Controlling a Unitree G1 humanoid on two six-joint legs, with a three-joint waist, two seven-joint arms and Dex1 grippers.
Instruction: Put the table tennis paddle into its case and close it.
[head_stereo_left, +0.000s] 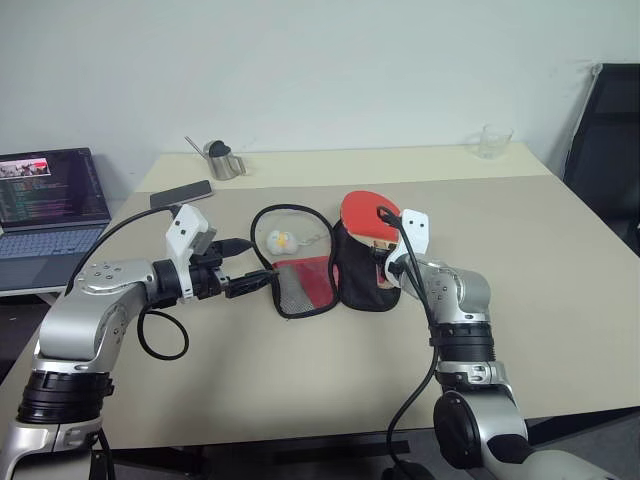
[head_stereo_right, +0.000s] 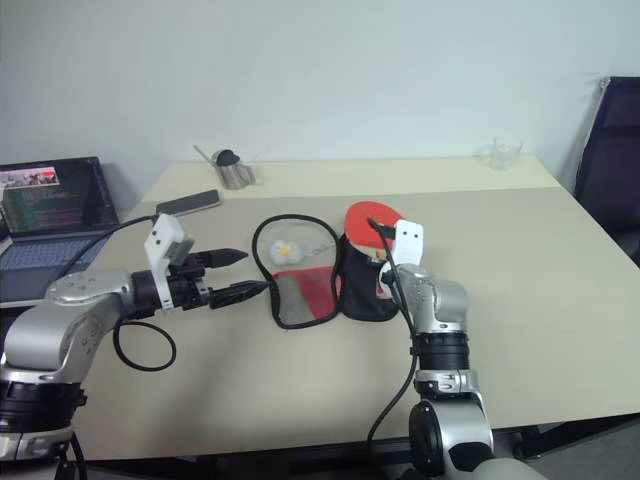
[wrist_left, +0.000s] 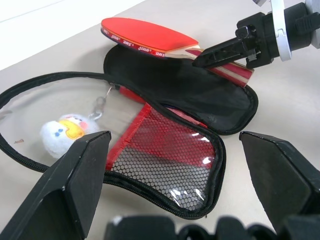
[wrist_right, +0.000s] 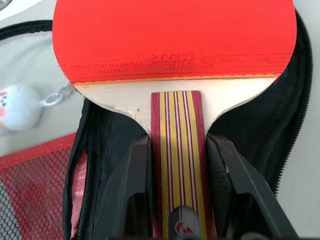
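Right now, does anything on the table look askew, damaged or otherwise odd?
Nothing stands out. The case lies unzipped and spread flat, its white charm beside it. The right gripper holds the table tennis paddle by its handle above the case's black half.

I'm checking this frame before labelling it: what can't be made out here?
- Right gripper, shut on the striped wooden handle of the red-rubber table tennis paddle: handle end cut off by the right wrist view's edge.
- Open black-and-red fabric case: the paddle hides its far lining.
- Laptop: screen text too small, head views.
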